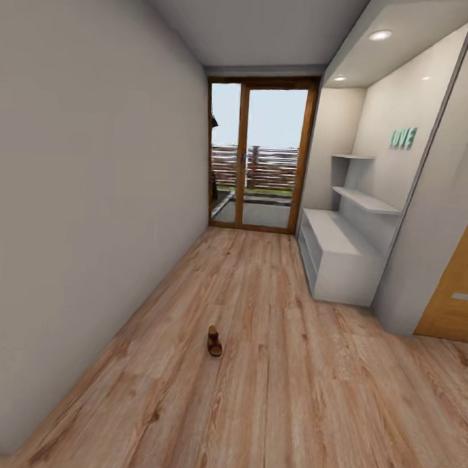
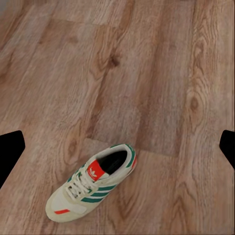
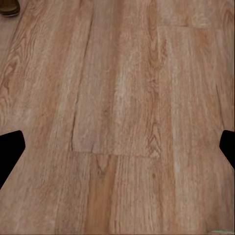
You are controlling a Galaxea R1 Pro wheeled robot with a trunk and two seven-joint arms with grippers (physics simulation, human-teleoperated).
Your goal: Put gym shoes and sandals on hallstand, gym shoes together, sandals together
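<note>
Left end effector [image 2: 117, 142] spread wide and empty above a sneaker [image 2: 93, 182] on the floor [image 2: 147, 73]; descend centred over its midfoot, right likewise empty.

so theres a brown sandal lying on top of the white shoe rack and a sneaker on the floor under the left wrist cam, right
Not quite. The sandal lies on the corridor floor, well short of the shoe rack, as the head view shows. The sneaker is indeed on the floor in the left wrist view.

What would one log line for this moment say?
sandal: on floor | gym shoe: on floor below left gripper | hallstand: bare | both grippers open
</note>
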